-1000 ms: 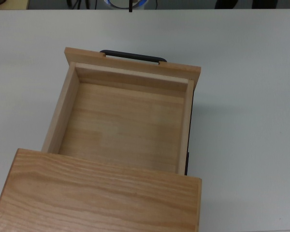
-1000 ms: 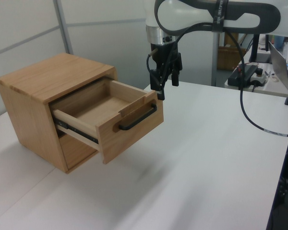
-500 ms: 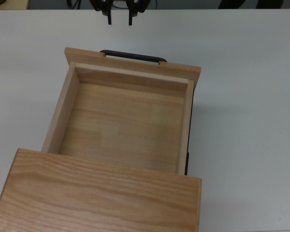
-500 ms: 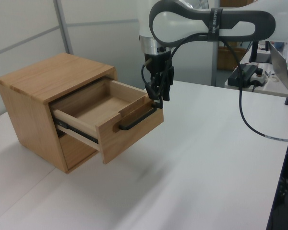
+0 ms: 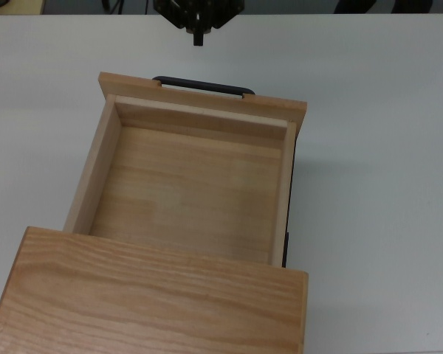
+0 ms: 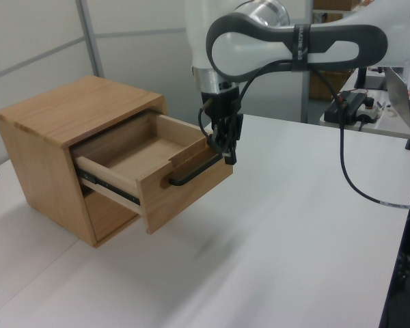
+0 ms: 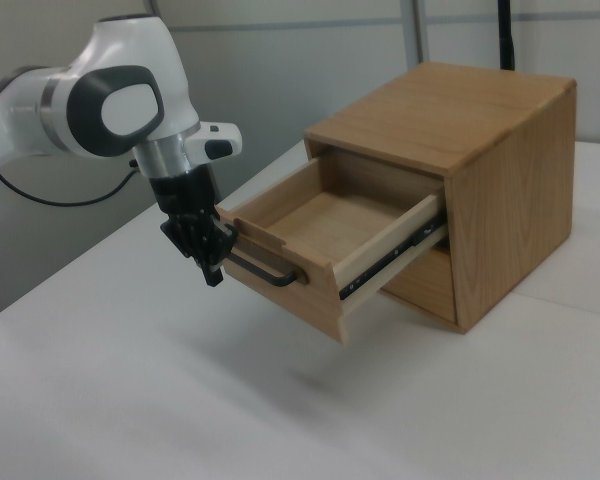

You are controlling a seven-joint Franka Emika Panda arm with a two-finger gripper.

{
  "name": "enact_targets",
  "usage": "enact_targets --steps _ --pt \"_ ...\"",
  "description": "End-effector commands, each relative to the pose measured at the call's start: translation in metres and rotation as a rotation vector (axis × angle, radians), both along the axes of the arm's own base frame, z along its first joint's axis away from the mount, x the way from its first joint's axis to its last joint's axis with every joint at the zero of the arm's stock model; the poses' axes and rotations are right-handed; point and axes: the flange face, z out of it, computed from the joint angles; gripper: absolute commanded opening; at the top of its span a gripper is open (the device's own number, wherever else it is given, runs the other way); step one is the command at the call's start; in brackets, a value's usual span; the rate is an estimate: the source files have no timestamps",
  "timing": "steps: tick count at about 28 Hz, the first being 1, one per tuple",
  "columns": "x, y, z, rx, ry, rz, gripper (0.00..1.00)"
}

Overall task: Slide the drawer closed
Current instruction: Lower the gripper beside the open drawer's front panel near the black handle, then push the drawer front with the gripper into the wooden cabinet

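A plain white table (image 6: 294,225) fills the scene, with pale wall panels behind it and, at the left view's far right, a cluttered bench with cables. On the table stands a wooden cabinet (image 6: 48,147) with a broad grained top, seen at the left view's left and the right view's right. The white and grey robot arm (image 6: 287,44) reaches in from the left view's right, a black cable looping down from it.

The drawer (image 6: 160,160) sits in the cabinet's upper opening and is pulled well out, its light wood box empty and its inner floor bare in the top view. Dark metal runners show along its side in the left and right views. Its flat front panel is wider than the box and carries a thin black bar handle (image 5: 203,85) on the outer face.

The gripper (image 7: 213,272) points downward just in front of that panel, near the middle of the handle; whether it touches the bar cannot be told. The jaws appear drawn together, with nothing between them.
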Motion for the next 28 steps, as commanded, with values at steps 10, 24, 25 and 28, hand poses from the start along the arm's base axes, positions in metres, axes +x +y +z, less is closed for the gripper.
enact_targets --steps 10,24,25,28 --pt "0.039 0.011 -0.045 0.044 -0.062 -0.057 0.00" --pt "0.075 -0.005 -0.047 0.038 -0.204 -0.125 0.00" --pt "0.077 -0.006 -0.048 0.038 -0.212 -0.129 0.00" --pt "0.085 -0.009 -0.054 0.039 -0.238 -0.133 0.00"
